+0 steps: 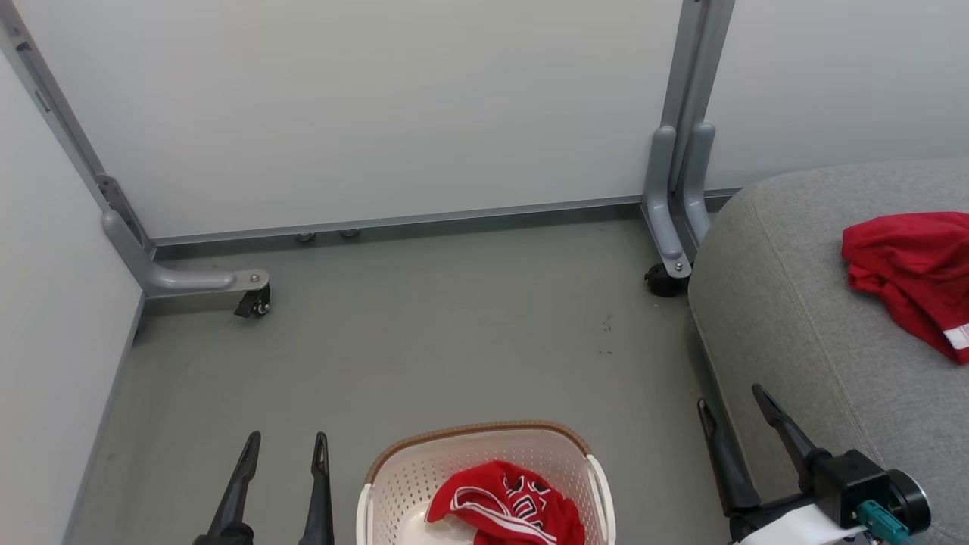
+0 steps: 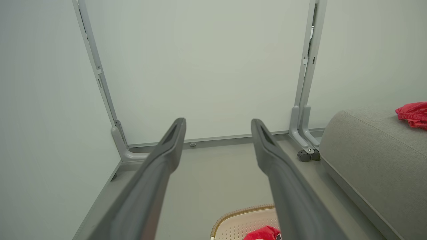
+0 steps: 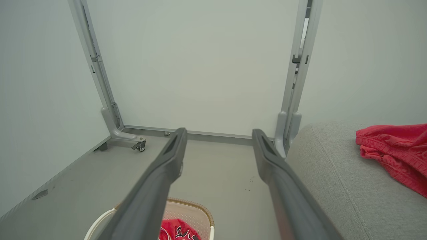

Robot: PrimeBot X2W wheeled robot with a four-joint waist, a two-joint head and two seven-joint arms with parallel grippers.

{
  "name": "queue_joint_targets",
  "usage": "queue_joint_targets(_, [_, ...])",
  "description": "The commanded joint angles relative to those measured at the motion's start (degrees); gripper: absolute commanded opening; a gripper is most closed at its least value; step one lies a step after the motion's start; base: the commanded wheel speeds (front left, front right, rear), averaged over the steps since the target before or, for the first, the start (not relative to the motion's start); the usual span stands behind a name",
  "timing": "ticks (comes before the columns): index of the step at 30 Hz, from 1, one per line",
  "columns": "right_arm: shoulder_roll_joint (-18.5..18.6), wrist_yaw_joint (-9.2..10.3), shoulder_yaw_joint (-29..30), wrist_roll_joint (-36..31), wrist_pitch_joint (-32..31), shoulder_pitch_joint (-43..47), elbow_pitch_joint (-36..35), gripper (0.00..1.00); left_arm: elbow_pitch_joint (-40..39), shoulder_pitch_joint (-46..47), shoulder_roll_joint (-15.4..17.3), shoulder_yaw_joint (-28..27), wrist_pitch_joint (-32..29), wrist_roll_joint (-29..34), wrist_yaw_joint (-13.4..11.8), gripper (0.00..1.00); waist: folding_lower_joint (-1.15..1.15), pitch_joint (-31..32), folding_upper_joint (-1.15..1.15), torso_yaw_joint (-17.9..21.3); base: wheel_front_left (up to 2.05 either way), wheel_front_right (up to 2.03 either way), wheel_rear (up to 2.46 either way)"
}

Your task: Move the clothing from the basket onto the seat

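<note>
Two spread, empty claws: left claw (image 1: 288, 437) and right claw (image 1: 730, 397) flank the basket (image 1: 469, 430), bottom centre, likely poised for the jersey (image 1: 515, 507) inside; the red garment (image 1: 908, 265) lies on the seat (image 1: 787, 318), right.

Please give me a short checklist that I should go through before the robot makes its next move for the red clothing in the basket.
1. The left gripper is open and empty: ok.
2. The right gripper is open and empty: ok.
3. The striped jersey lies uncovered inside the basket: ok.
4. The plain red garment is already on the seat: ok.
5. The seat has bare grey surface beside that garment for the jersey: ok.
6. No more clothing hides under the jersey: cannot tell, because the near part of the basket is cut off by the picture edge.
</note>
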State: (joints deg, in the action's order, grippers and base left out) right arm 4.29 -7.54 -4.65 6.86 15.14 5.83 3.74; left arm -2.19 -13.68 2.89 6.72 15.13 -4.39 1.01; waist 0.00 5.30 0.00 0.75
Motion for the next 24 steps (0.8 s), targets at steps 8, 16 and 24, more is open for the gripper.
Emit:
queue_joint_targets(8, [0.0,0.1,-0.6,-0.6,0.0,-0.8,-0.1,1.0,0.2,1.2,0.0,0.0,0.0,-0.4,0.2,1.0,0.0,-0.7,0.0,-0.1,0.0,0.0,0.0])
queue_joint_targets(16, [-0.1,0.1,-0.3,-1.2,0.0,-1.4,-0.4,1.0,0.5,2.5,0.0,0.5,0.0,-0.6,0.6,1.0,0.0,-4.0,0.0,-0.8,0.0,0.0,0.0])
queue_joint_targets(24, [-0.2,0.1,0.4,-2.1,0.0,-5.0,-1.3,1.0,1.8,7.8,0.0,1.6,0.0,-0.2,2.3,1.0,0.0,-13.3,0.0,-1.0,0.0,0.0,0.0])
